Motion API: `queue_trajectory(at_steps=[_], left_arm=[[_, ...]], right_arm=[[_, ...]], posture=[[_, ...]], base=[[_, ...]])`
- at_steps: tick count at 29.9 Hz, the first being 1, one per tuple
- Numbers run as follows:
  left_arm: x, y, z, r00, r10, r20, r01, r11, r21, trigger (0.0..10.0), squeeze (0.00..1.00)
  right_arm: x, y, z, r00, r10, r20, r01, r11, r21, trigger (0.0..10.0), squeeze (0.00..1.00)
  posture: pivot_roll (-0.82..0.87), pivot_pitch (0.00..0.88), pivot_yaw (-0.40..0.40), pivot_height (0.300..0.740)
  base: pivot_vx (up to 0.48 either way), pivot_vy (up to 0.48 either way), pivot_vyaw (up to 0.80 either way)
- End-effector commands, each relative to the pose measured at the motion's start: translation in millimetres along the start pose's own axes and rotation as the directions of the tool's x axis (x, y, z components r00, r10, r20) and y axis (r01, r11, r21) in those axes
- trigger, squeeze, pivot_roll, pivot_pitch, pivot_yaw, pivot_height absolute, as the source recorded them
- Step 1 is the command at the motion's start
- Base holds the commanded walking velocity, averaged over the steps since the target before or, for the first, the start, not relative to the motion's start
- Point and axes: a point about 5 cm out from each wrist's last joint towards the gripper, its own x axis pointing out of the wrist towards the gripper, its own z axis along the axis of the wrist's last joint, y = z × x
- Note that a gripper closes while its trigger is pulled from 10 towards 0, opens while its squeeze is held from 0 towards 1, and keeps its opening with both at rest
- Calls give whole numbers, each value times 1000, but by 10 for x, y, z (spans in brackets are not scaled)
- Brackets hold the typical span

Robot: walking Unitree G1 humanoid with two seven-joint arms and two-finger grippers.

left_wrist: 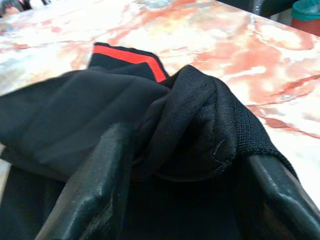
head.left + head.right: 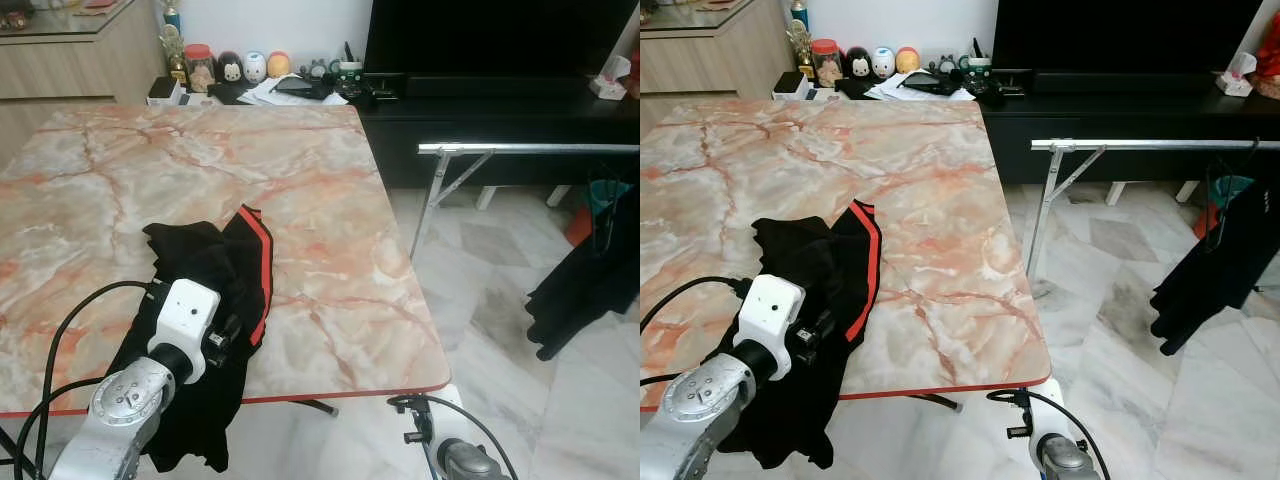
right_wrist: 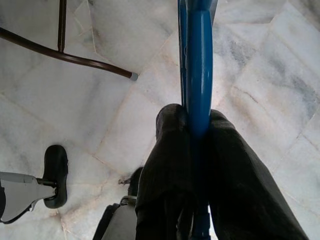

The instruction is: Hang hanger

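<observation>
A black garment with a red stripe [image 2: 215, 270] lies crumpled near the front edge of the marble table [image 2: 200, 160], part of it draping over the edge. My left gripper [image 1: 187, 145] is open, its two black fingers [image 1: 100, 185] straddling a bunched fold of that cloth. The left arm reaches in over the front edge [image 2: 185, 325]. Low beside the table, above the floor, my right gripper [image 3: 192, 112] is shut on a blue hanger [image 3: 199, 55], whose bar runs forward between the fingers. A metal clothes rail [image 2: 530, 148] stands to the right of the table.
A dark garment [image 2: 590, 280] hangs from the rail's right end. Behind it are a black TV console [image 2: 500, 110] and small figurines [image 2: 240, 68] at the table's far side. A brown table leg [image 3: 65, 55] crosses the marble floor near the hanger.
</observation>
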Motion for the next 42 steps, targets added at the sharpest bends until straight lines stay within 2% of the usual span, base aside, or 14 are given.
queue_trajectory(at_steps=[1,10,21,22,25,26,28,29,32,33,34,35,40,42], left_arm=[[-5,38,91,999,11,47,-13,999,40,10000,1000],[148,-41,270,990,-7,142,-10,992,122,10000,1000],[145,-91,257,988,-122,100,92,961,262,10000,1000],[99,-91,225,981,-187,42,159,915,371,10000,1000],[59,-44,220,978,-210,4,186,875,446,10000,1000],[46,-27,225,976,-218,-4,195,864,464,10000,0],[20,3,234,972,-236,-25,217,843,493,10000,0],[-11,28,237,961,-269,-67,262,802,537,10000,0],[-38,59,233,950,-289,-118,302,753,585,10000,0],[-61,84,232,940,-302,-161,334,712,618,10000,0],[-95,122,229,920,-314,-232,386,641,663,10000,0],[-107,134,227,913,-317,-257,403,614,678,10000,0],[-131,194,255,900,-289,-327,434,511,742,10000,0],[-129,206,271,903,-279,-326,427,495,757,10000,0]], right_arm=[[-1,-22,1,1000,-4,-3,4,1000,-6,10000,0],[-2,-14,-5,1000,-16,1,16,1000,-1,10000,0],[-2,13,-14,1000,-12,2,12,1000,9,10000,0],[-1,13,-10,1000,-10,3,10,1000,9,10000,0],[-1,14,-8,1000,-6,3,6,1000,6,10000,0],[-1,15,-7,1000,-5,3,5,1000,6,10000,0],[-1,16,-7,1000,-3,4,3,1000,6,10000,0],[0,16,-4,1000,-2,4,2,1000,5,10000,0],[0,20,-2,1000,-1,5,1,1000,5,10000,0],[0,21,-2,1000,-1,5,1,1000,7,10000,0],[0,22,-3,1000,-1,4,1,1000,8,10000,0],[0,22,-3,1000,0,4,0,1000,8,10000,0],[0,24,-4,1000,1,4,-1,1000,8,10000,0],[0,24,-5,1000,1,3,-1,1000,8,10000,0]], posture=[[100,0,-51,740],[95,0,-44,740],[102,0,-37,740],[106,0,-39,740],[106,0,-39,740],[106,0,-39,740],[106,0,-39,740],[111,0,-41,740],[111,0,-39,740],[111,0,-39,740],[111,0,-39,740],[111,0,-39,740],[112,0,-38,740],[112,0,-38,740]], base=[[0,0,0],[0,0,0],[0,0,0],[0,0,0],[0,0,0],[0,0,0],[0,0,0],[0,0,0],[0,0,0],[0,0,0],[0,0,0],[0,0,0],[0,0,0],[0,0,0]])
